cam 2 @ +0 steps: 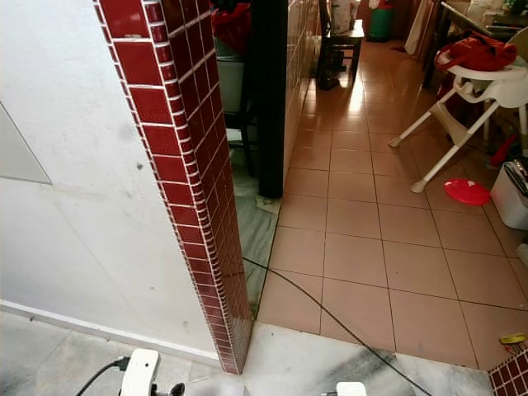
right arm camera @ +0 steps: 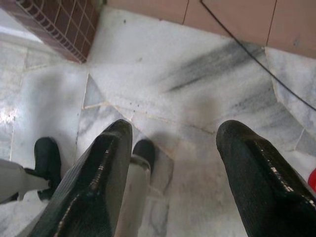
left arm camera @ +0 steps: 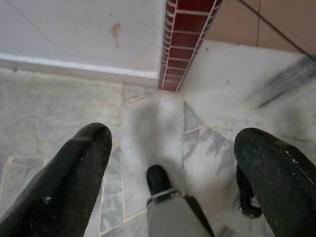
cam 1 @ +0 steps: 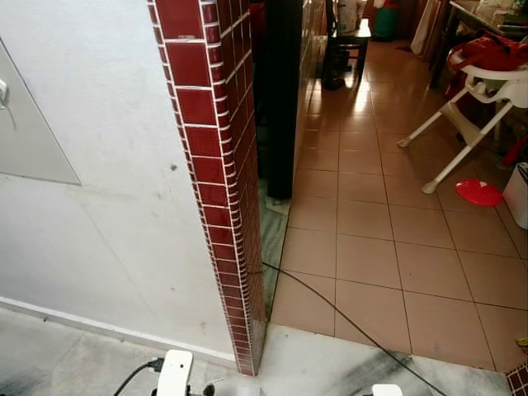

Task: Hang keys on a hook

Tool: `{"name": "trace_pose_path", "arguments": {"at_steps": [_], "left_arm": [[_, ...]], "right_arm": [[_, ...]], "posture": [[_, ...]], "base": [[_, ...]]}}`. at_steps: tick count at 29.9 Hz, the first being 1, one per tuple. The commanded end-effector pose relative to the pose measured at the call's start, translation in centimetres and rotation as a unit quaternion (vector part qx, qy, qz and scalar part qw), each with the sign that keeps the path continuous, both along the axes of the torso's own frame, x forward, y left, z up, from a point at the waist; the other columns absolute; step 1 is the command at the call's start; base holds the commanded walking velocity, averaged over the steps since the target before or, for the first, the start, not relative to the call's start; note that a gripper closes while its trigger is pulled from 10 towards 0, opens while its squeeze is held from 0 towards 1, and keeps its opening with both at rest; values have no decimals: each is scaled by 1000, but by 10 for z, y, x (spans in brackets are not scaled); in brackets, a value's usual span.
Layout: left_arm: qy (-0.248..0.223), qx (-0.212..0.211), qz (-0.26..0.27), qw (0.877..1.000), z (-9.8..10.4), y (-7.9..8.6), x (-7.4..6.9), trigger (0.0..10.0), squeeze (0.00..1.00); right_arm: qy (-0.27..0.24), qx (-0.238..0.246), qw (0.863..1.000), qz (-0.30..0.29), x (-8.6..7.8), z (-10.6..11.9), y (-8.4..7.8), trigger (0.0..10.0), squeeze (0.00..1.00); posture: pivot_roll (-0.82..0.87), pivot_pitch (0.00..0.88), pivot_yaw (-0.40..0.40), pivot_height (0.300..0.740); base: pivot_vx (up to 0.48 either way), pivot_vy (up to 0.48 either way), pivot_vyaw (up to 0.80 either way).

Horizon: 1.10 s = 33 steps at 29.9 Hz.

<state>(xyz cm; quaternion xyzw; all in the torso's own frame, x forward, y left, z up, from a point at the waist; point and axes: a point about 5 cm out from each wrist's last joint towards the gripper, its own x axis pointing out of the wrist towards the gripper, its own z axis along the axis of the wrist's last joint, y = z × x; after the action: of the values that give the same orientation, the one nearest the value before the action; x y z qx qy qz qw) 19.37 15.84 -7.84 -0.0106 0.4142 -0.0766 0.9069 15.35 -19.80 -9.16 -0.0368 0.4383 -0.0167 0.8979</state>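
Both arms hang low over the grey marble floor [left arm camera: 148, 133], and the left end effector [left arm camera: 173, 163] and the right end effector [right arm camera: 173, 163] each have their two black fingers spread apart with nothing between them. I can't spot any keys or a hook from here; just ahead of the end effectors stands the red tiled pillar [cam 1: 216, 181], with a white wall [cam 1: 99, 206] beside it and a black cable [cam 1: 346, 318] lying across the floor tiles. I think the robot should first look around slowly for the keys, and step over that cable so it doesn't trip.

i see glossy red tile on the pillar [cam 1: 216, 177], a matt painted wall [cam 1: 99, 214], and smooth, scuffed marble floor [right arm camera: 197, 74].
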Motion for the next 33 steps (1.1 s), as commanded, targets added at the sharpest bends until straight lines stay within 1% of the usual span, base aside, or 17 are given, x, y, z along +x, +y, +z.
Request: {"name": "trace_pose_path", "arguments": {"at_steps": [1,3,5,8,10,13,16,24,33], "left_arm": [[-18,1,-2,1000,4,1,7,10000,0],[-31,-17,12,999,7,1,11,10000,0],[-32,-29,27,999,8,1,13,10000,0],[-27,-25,41,999,8,4,13,10000,0],[-22,-21,49,998,7,6,13,10000,0],[-17,-17,49,999,7,8,12,10000,0],[-15,-19,51,998,7,8,12,10000,0],[-15,-18,42,999,5,4,10,10000,0],[-11,-25,48,998,5,3,9,10000,0]], "right_arm": [[-18,3,1000,-7,8,4,0,10000,0],[-23,3,1000,-10,10,5,-1,10000,0],[-23,6,1000,-16,11,5,-3,10000,0],[-18,13,1000,-11,11,5,-2,10000,0],[-13,8,1000,0,9,4,0,10000,0],[-8,8,1000,8,7,2,3,10000,0],[-1,17,1000,9,4,1,5,10000,0],[11,21,1000,6,-4,-3,7,10000,0],[15,26,1000,-4,-6,-4,6,10000,0]], "posture": [[-86,0,48,740],[-89,0,48,740],[-86,0,43,740],[-88,0,41,740],[-90,0,41,740],[-92,0,43,740],[-96,0,49,740],[-96,0,54,740],[-94,0,54,740]], "base": [[0,0,0],[0,0,0],[0,0,0],[0,0,0],[0,0,0],[0,0,0],[0,0,0],[0,0,0],[0,0,0]]}}
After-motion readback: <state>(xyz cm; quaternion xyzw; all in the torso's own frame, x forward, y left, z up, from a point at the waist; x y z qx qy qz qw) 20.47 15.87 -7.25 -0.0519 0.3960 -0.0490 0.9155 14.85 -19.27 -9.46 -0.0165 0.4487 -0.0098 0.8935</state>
